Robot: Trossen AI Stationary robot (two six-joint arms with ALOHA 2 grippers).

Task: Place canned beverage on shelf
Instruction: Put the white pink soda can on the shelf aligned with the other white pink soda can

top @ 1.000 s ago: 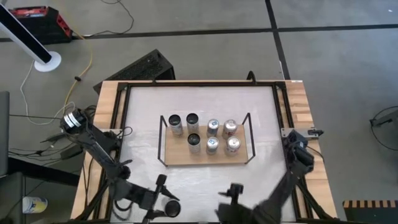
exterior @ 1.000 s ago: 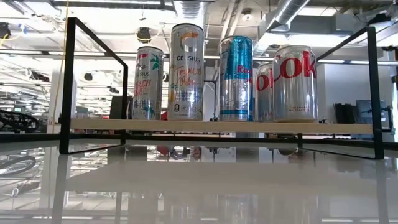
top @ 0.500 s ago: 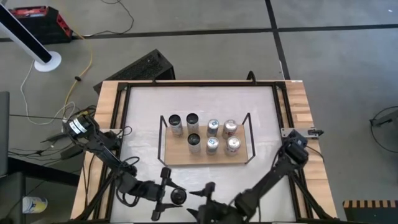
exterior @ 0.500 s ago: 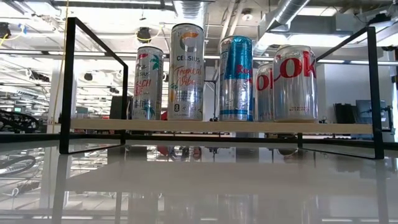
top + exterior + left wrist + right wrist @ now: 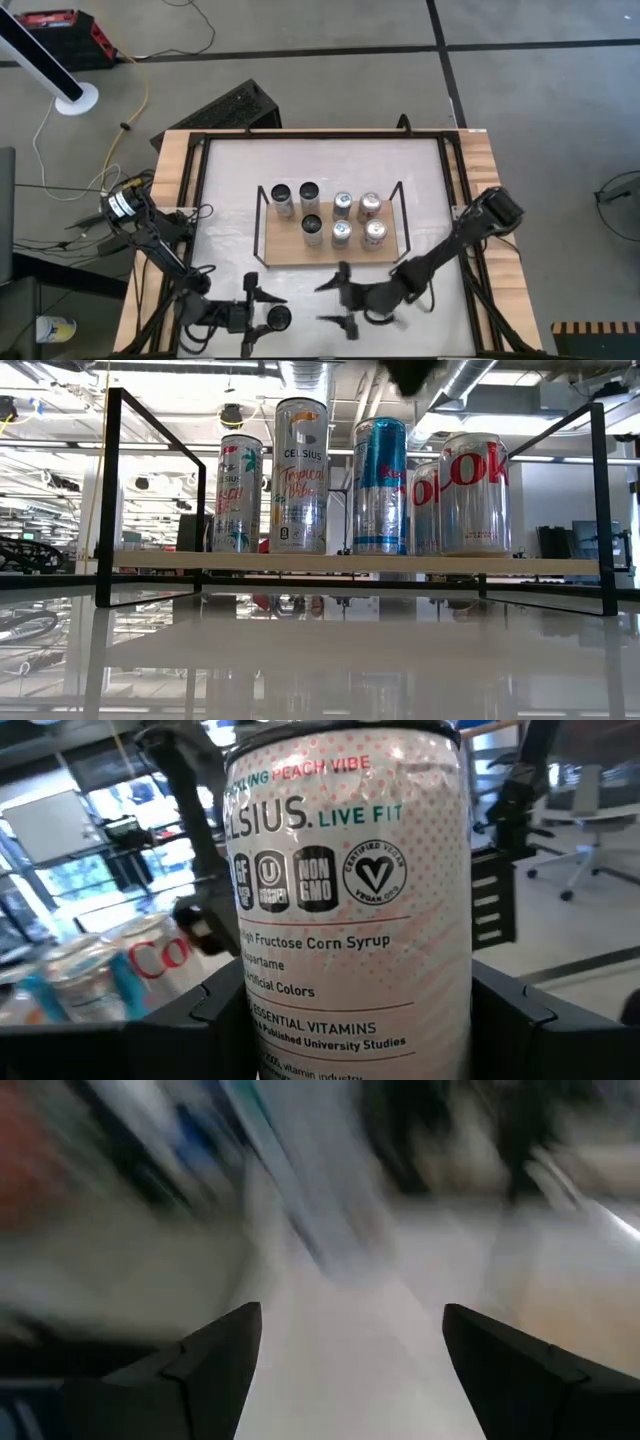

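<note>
1. Overhead, the white table (image 5: 230, 170) carries the shelf (image 5: 330, 255) near its middle: a light wooden board with black wire ends, seven cans standing on it, and one bare spot at the front left corner of the board.
2. Nearest that bare spot, the left arm reaches along the table's front edge, in front of and left of the shelf; the left gripper (image 5: 262, 318) is closed around a Celsius can (image 5: 345, 910), which fills the left wrist view upright between the two dark fingers (image 5: 215, 1010).
3. Just in front of the shelf's front edge, the right gripper (image 5: 340, 298) hangs with its jaws spread wide and nothing between them; the right wrist view is too smeared to show what lies ahead of it.
4. On the shelf, the tall Celsius can (image 5: 300, 475) stands beside the bare spot, with a blue-and-silver can (image 5: 380, 485) and a Coke can (image 5: 475, 495) to its other side.
5. Risk, as I judge it: the held can could clip the shelf's left wire end (image 5: 108, 495) or nudge the tall Celsius can over if it comes in too low or tilted.
6. Second risk: both grippers sit close together in front of the shelf, so their paths may cross and collide.
</note>
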